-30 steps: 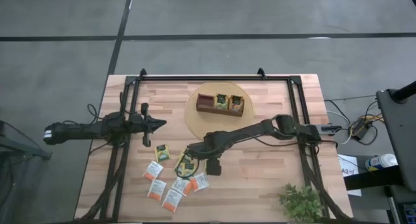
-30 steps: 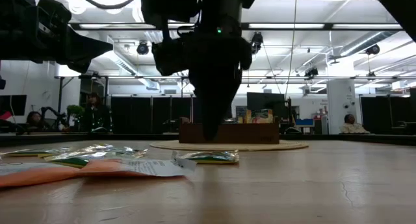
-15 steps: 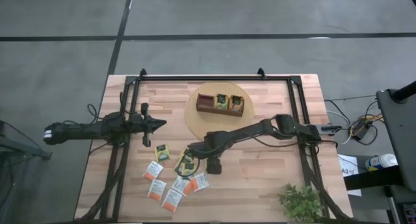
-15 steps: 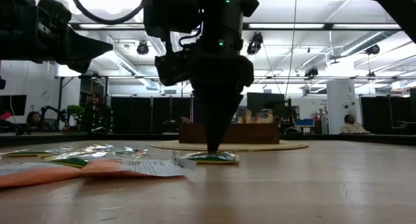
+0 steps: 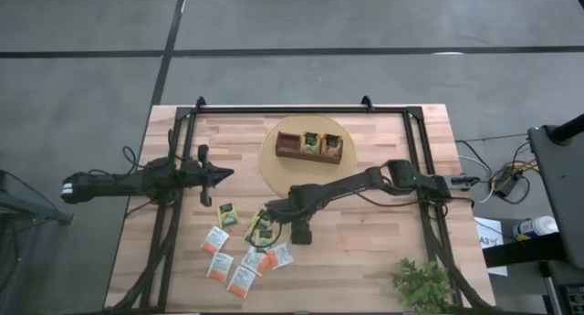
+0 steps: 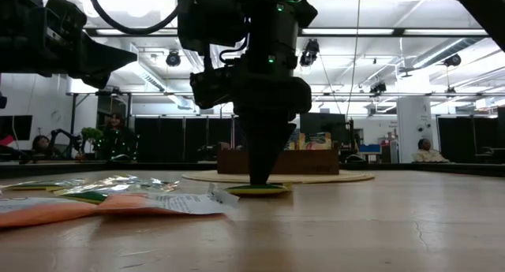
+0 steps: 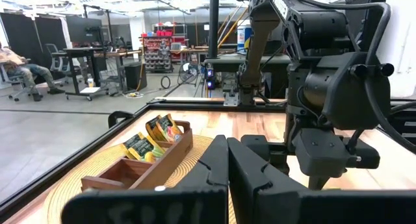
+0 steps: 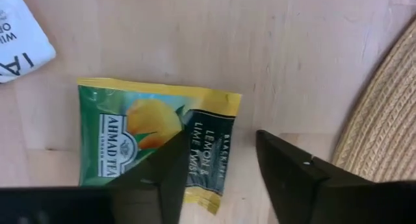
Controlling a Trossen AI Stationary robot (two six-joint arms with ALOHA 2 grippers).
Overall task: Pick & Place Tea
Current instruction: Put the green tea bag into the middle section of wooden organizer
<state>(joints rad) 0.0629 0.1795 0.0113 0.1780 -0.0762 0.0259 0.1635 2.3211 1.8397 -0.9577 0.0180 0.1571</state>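
tea packet (image 8: 156,143) under right tool (image 8: 218,160), seemingly touching

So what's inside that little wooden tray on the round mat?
The wooden tray holds upright tea packets in two compartments; the third compartment looks empty. From the left wrist view, the tray wall hides the packets' lower halves, so their number is unclear.

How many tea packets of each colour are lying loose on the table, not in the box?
White-and-orange packets: 5
Yellow-green packets: 3
Total: 8 loose, as far as the overlapping pile lets me tell; those in the wooden tray are not counted.
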